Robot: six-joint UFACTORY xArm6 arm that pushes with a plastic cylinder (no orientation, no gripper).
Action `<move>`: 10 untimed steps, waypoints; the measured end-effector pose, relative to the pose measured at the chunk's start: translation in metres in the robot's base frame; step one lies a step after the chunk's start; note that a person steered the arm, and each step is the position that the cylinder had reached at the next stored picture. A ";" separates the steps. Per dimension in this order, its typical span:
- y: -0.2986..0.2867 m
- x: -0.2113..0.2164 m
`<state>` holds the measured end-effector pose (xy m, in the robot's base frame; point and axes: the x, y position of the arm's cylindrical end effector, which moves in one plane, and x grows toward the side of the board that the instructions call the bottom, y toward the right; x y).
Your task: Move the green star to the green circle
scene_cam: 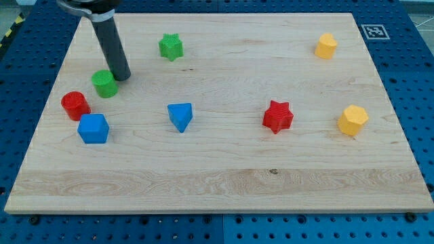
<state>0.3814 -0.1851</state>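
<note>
Green star [171, 47] sits up-right of our tip [123, 76], untouched; no gripper here, nothing grasped. Green circle [104, 83] just left of tip, so we risk bumping it away.

Pale wooden board [224, 183] — blue perforated table [413, 74], fiducial tag [372, 31]

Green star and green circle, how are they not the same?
The green star has pointy arms around its edge; the green circle is round and smooth-sided. The green star sits nearer the view's top, alone; the green circle sits lower and further left, with my tip right beside it on its right and the red circle close by. Both are the same green and look about the same size.
</note>
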 end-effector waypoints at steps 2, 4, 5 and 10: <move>-0.022 0.010; 0.050 0.019; 0.137 0.044; 0.187 -0.127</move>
<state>0.2540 0.0014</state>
